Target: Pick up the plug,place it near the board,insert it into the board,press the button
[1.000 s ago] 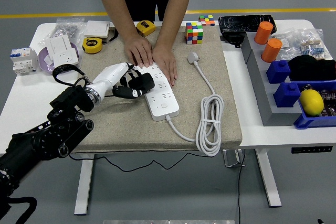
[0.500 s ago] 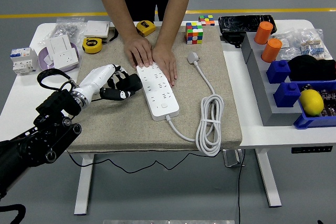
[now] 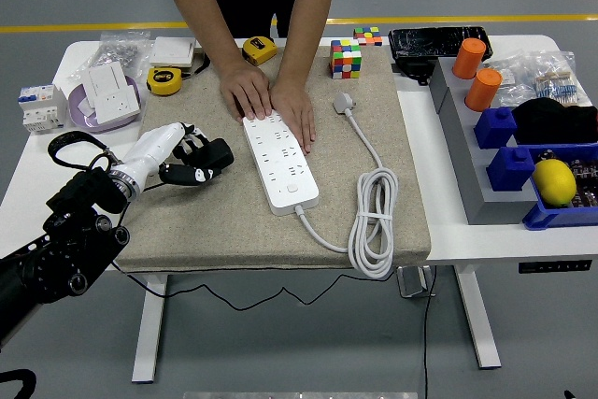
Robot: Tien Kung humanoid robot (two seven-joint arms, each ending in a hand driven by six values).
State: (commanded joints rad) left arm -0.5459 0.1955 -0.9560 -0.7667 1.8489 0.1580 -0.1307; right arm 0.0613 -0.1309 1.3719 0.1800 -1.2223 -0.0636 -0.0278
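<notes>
**Black plug in hand, nothing inserted yet**

You have most of the job ahead of you. The white plug (image 3: 344, 101) lies flat on the beige felt mat (image 3: 392, 221), just right of the board (image 3: 279, 161), with its smooth white cable (image 3: 372, 231) coiled nearer the worktop (image 3: 37, 175) edge. No socket on the long, glossy white board is filled, and its button (image 3: 292, 188) looks unpressed. Your left hand (image 3: 182, 158) hovers over the mat left of the board, black fingers (image 3: 207, 163) curled around the black plug. A person's two hands (image 3: 271, 105) press the board's far end flat. Your right hand is out of view.
</notes>
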